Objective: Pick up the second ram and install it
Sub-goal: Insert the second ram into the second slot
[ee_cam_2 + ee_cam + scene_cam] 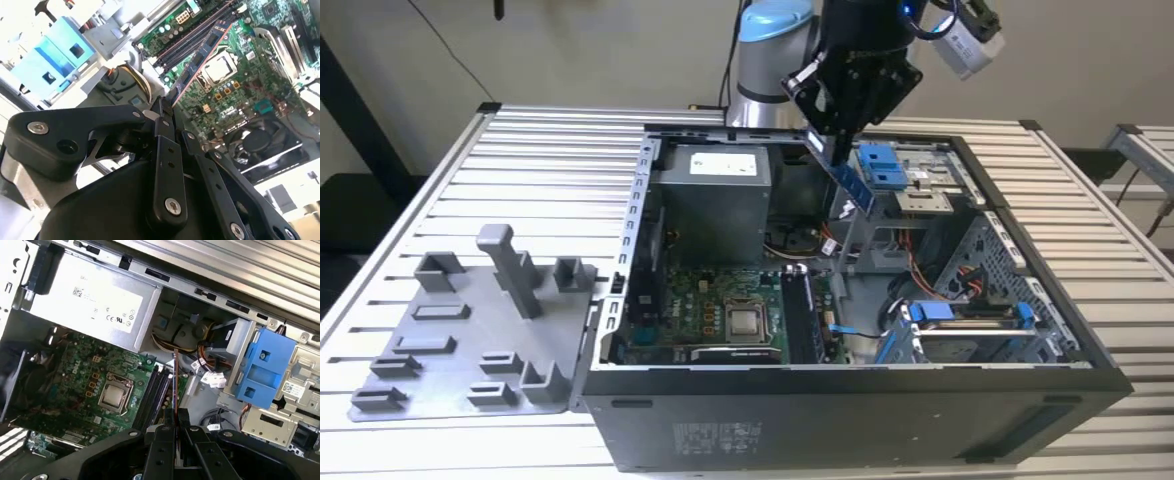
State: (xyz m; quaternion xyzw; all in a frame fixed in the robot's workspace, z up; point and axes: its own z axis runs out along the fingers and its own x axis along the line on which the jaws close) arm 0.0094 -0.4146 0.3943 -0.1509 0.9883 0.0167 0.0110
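1. A pale slatted metal table (520,150) spans the exterior view. A black computer case (854,420) with its side open lies on it, filling the centre and right of the frame.
2. At lower left of that view, just beside the case, sits a flat grey plastic tray (454,375) with upright posts.
3. Inside the case I see a grey boxy power supply (710,200) and, lower in the frame, a green motherboard (707,300).
4. My black two-fingered gripper (825,150) hangs at upper centre, above the case. It is clamped on the second ram (851,185), a slim, flat, dark bluish memory stick, held near its middle and tilted, with part sticking out on either side of the fingers.
5. In the first wrist view the second ram (174,385) shows edge-on between the fingers, over the board near the long black memory slots (157,390). It is not seated.
6. I judge the stick light, stiff and fragile. Its smooth faces could slip or tilt, so I would pinch the flat sides and keep clear of the contact edge.
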